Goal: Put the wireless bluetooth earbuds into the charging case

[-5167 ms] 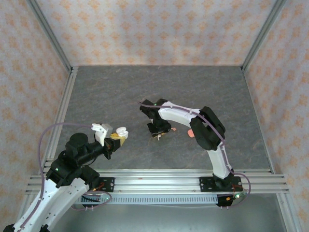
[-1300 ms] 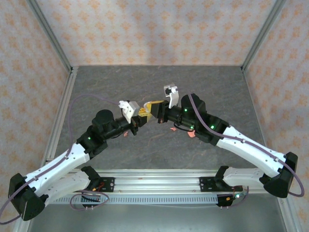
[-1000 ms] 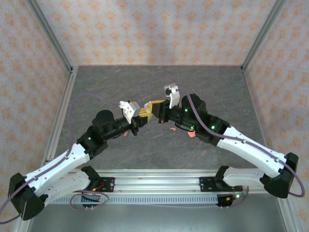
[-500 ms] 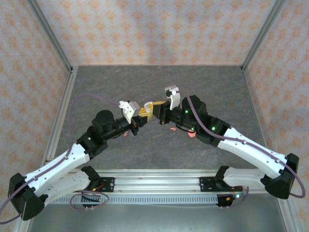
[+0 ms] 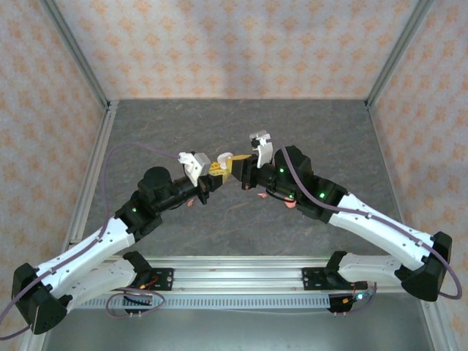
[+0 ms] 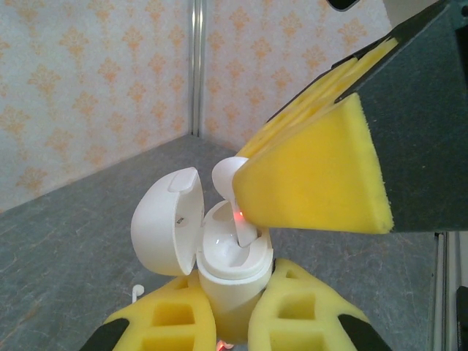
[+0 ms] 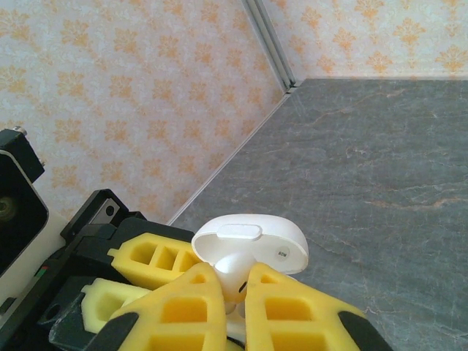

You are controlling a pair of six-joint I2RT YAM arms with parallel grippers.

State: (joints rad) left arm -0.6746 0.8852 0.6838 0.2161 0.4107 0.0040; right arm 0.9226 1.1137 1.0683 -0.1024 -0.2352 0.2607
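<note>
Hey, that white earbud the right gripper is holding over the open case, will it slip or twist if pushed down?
Likely slippery: the white earbud looks smooth and glossy. It may pivot, since the soft foam pads of the right gripper pinch only part of it. The open case probably won't shift, clamped upright in the left gripper.

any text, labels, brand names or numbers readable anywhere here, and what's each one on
Tiny dark print on the open lid of the white charging case: too small to read.
No other words, brands, numbers or signs are legible; the wallpaper carries a pattern only.
</note>
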